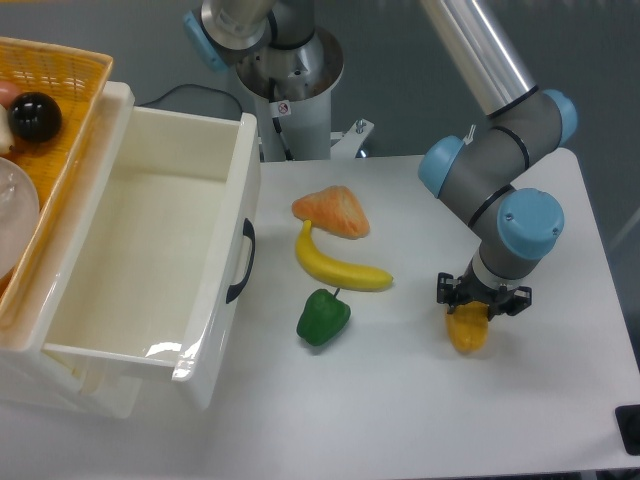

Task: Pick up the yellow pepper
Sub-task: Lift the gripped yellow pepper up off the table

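Observation:
The yellow pepper (468,331) lies on the white table, right of centre, tilted a little. My gripper (483,300) points straight down onto its top end, and the black finger links show on either side of it. The jaws have drawn in against the pepper, and the fingertips themselves are hidden under the wrist. The pepper's lower end still rests on the table.
A green pepper (322,317), a banana (338,265) and an orange wedge-shaped fruit (332,212) lie left of the gripper. A large white bin (150,255) with a black handle stands at the left, with a yellow basket (60,95) on its far edge.

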Tool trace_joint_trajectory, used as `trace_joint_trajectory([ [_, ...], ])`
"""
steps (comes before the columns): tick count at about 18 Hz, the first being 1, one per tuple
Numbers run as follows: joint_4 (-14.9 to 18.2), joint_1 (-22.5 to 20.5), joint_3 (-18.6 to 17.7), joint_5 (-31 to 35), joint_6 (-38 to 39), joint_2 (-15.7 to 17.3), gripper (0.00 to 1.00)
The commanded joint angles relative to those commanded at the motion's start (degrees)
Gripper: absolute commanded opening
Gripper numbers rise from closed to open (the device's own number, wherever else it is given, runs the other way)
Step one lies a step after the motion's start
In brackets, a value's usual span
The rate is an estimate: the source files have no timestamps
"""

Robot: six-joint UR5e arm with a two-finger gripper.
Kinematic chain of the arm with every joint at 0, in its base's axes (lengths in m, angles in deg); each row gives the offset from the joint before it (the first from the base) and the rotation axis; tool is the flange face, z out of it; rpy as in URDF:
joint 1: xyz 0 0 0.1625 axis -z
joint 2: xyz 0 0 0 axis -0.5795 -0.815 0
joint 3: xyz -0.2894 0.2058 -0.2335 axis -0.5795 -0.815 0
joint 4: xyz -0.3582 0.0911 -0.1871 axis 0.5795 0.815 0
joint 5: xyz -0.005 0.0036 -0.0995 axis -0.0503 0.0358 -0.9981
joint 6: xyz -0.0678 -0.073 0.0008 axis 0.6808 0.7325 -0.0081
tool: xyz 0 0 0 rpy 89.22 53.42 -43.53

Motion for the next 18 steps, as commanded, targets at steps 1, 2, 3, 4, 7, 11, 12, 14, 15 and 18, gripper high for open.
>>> trace_joint_trajectory([
  [1,0.1,0.0,0.1,0.2,-0.2,0.3,0.22],
  [2,0.1,0.0,0.4,0.2,-0.4,0.7,0.22],
  [3,0.4,-0.1,1.1,0.3,-0.7,1.2,0.22],
  [4,0.6,-0.1,1.7,0.3,-1.1,1.8,0.22],
  [7,3.5,0.0,2.7,0.4,-3.2,3.3,0.23],
  [11,10.5,0.0,3.5,0.5,-12.7,6.7,0.23],
  [12,12.1,0.0,4.0,0.8,-13.6,7.2,0.23],
  [14,16.6,0.2,6.4,1.1,-14.0,8.1,0.23],
  [15,18.7,0.3,7.9,1.1,-14.0,8.1,0.23],
  [18,20.9,0.0,8.9,1.3,-19.9,8.3,0.23],
])
